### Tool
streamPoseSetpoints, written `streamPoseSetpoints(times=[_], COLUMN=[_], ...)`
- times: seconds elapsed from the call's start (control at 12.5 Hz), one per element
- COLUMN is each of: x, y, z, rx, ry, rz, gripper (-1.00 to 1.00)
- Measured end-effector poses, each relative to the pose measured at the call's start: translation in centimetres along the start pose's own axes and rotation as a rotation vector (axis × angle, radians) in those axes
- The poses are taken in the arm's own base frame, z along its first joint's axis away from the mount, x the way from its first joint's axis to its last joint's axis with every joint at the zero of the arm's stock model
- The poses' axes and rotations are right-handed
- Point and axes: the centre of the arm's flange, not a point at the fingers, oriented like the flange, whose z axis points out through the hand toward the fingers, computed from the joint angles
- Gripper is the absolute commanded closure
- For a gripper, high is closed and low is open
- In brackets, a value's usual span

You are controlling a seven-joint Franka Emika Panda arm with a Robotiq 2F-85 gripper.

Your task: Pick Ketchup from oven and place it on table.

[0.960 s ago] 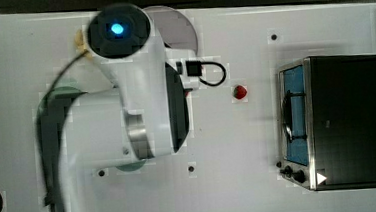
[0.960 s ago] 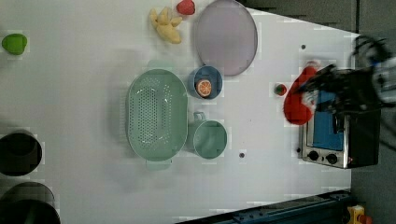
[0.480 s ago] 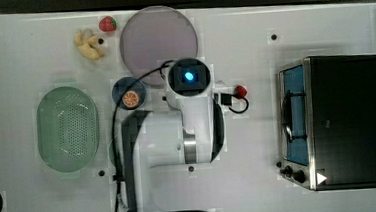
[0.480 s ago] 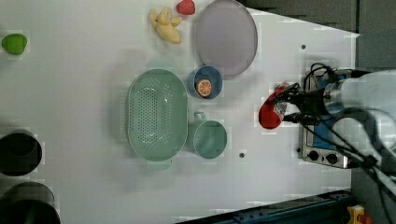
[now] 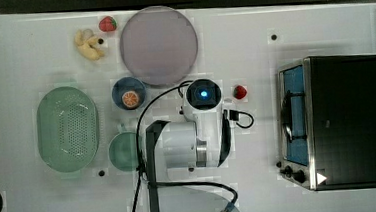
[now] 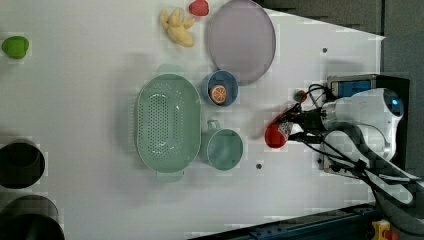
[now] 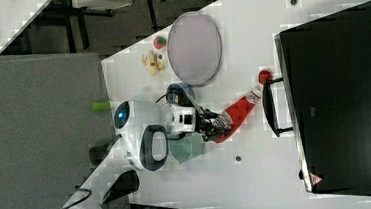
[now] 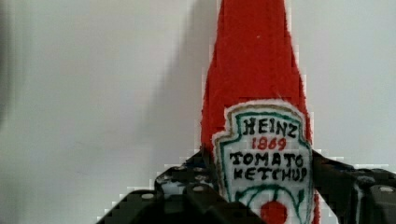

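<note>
Between tool point(image 8: 261, 196) fingers | Ketchup point(image 8: 257, 93) pinched at label | above table point(image 6: 100, 210)

A fuzzy, felt-like red ketchup bottle point(image 8: 254, 88) carries an embroidered white label point(image 8: 264, 158); the table point(image 5: 320, 21) looks smooth and matt white, the oven point(image 5: 350, 119) matt black with silvery metal trim.

Dark floor point(image 7: 116, 19) beyond the tabletop, grey panel point(image 7: 38, 106) beside it, even light
</note>
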Motion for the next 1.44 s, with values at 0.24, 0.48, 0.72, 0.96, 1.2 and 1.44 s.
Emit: streamPoseSetpoints(times=[0.24, 0.48, 0.72, 0.96, 1.2, 1.44], x=[-0.6, -0.3, 0.0, -0.3, -0.1, -2.0], y=[-1.0, -1.9, -1.4, -0.9, -1.8, 1.5], z=[-0.1, -2.2, -2.9, -7.9, -21.2, -35.6], rx=[0.028, 0.070, 0.064, 0.088, 0.192, 0.239], ry=[0.036, 0.069, 0.053, 0.071, 0.130, 0.179], rz=[-0.034, -0.030, -0.003, -0.009, -0.004, -0.009], gripper=[-0.74, -1.00, -1.00, -1.00, -1.00, -1.00])
